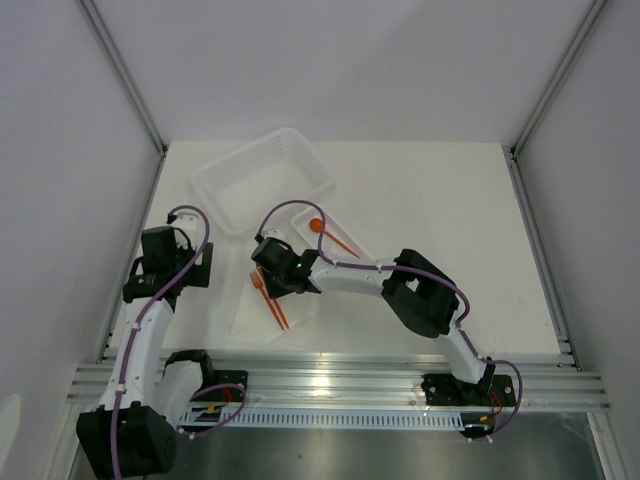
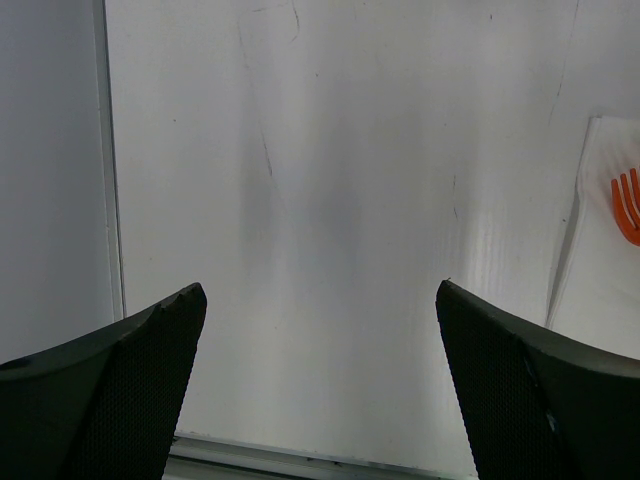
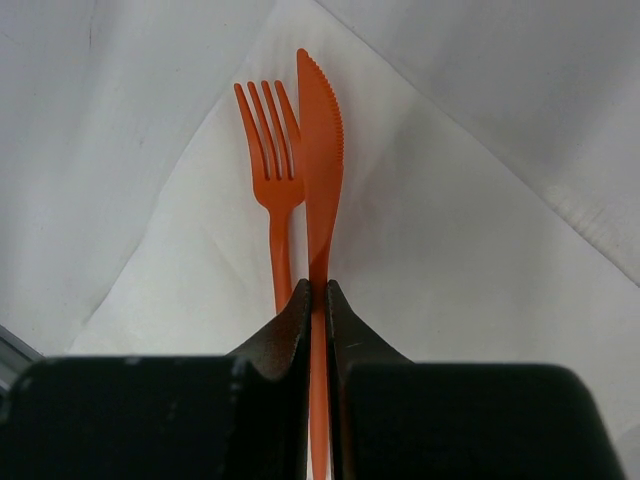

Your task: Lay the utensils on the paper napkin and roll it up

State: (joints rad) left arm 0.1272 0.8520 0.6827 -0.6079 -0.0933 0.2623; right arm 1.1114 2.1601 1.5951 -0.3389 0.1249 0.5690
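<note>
Right up close: right gripper [image 3: 318, 300], pinched tight on the knife [image 3: 322, 150] handle. Blade pointing away from the fingers, side by side with the fork [image 3: 270, 185] on the paper napkin [image 3: 450, 260]. Farther off, left gripper [image 2: 320, 290] wide, holding nothing.

The pincer [image 3: 317, 290] is clamped on the slim handle of an orange knife [image 3: 322, 150], whose serrated blade points straight away from the camera. Just left of the knife, almost touching it, an orange fork [image 3: 272, 150] lies parallel with its tines pointing the same way and its handle running behind the left finger [image 3: 290, 330]. Both are over a white napkin [image 3: 450, 260], one corner pointing away, with pale counter [image 3: 100, 120] on either side.
</note>
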